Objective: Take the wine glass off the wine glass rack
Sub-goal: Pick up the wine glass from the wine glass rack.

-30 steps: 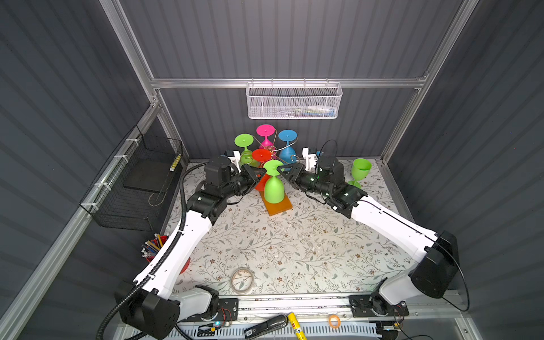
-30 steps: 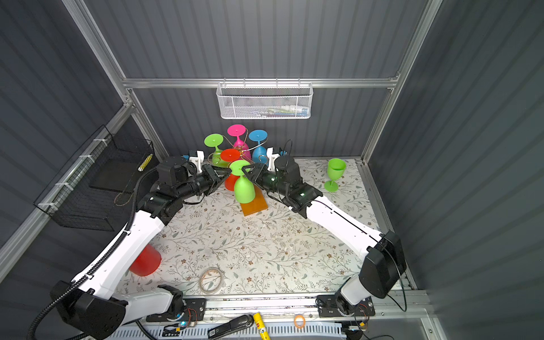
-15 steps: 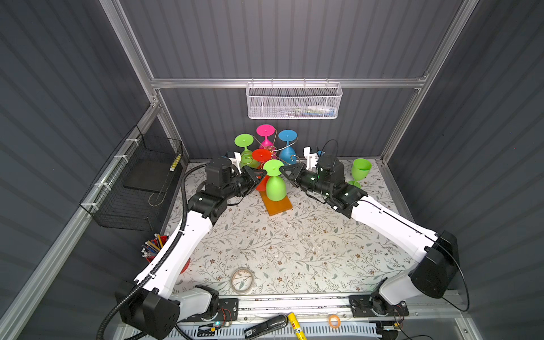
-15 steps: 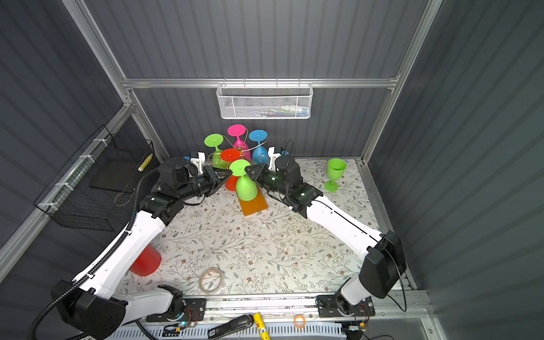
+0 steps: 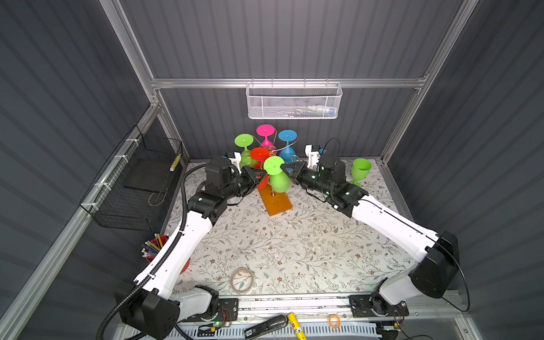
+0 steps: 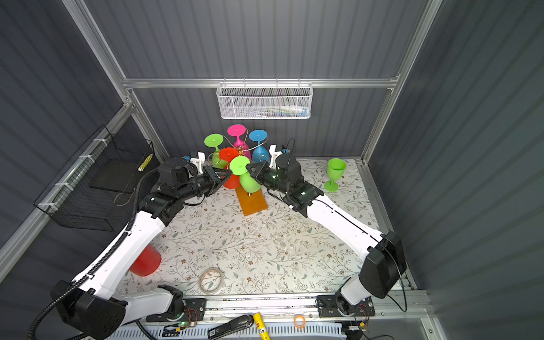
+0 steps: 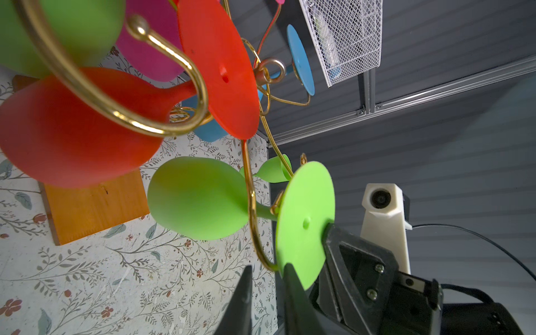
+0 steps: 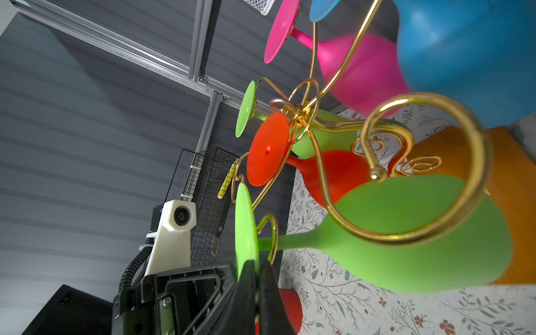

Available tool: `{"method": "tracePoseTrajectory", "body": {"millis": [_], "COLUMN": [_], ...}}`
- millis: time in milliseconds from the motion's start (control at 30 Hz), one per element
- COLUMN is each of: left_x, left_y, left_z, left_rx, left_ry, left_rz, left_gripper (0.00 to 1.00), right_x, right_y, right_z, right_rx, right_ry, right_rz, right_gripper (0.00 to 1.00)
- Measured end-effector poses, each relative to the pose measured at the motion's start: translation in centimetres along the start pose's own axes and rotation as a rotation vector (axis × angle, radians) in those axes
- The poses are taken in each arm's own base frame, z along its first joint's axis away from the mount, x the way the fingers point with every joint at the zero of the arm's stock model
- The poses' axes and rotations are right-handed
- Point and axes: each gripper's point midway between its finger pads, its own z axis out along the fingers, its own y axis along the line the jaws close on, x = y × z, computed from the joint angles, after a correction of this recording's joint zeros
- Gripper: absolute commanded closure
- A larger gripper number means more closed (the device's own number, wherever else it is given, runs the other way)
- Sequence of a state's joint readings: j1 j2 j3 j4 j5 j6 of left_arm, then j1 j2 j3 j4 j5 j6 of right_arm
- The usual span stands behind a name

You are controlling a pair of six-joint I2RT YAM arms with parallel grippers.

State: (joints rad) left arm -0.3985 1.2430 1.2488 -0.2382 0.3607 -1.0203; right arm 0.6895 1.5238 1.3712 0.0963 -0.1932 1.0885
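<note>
The wine glass rack is a gold wire stand on an orange wooden base. A green wine glass hangs upside down from its front arm, shown in both top views. My right gripper is shut on the rim of that glass's round foot. From the other side, my left gripper stands narrowly open. The curl of the wire arm lies right at its fingertips, below the foot. Red, pink and blue glasses and another green one hang on other arms.
Another green glass stands upright on the cloth to the right of my right wrist. A tape roll lies near the front edge. A red cup sits under my left arm. A black wire basket hangs on the left wall and a white mesh basket on the back rail.
My right gripper has closed onto the rim of the green glass's foot. Neither arm has visibly shifted, and the glass has tilted, its bowl swung to the right.
</note>
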Motion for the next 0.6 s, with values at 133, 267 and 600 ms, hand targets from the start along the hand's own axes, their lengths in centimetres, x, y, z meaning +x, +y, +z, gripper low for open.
{"method": "tracePoseTrajectory", "body": {"millis": [133,267,600], "left_x": [0.00,-0.02,-0.17], "left_y": [-0.01,-0.11,0.07], "left_z": [-0.01,-0.10,-0.34], "left_rx": [0.000,0.002,-0.017], "left_ry": [0.000,-0.002,-0.012], "left_rz": [0.002,0.017,0.046], "left_gripper": [0.79,0.78,0.75], "right_x": [-0.08,-0.17,-0.14], "right_y": [0.08,0.28,0.76], "right_z": [-0.02,-0.06,-0.11], "right_rx": [0.000,-0.001,-0.012], "right_ry": [-0.002,-0.003,0.000], "right_rz": [0.000,0.000,0.001], "right_gripper": [1.00,1.00,1.00]}}
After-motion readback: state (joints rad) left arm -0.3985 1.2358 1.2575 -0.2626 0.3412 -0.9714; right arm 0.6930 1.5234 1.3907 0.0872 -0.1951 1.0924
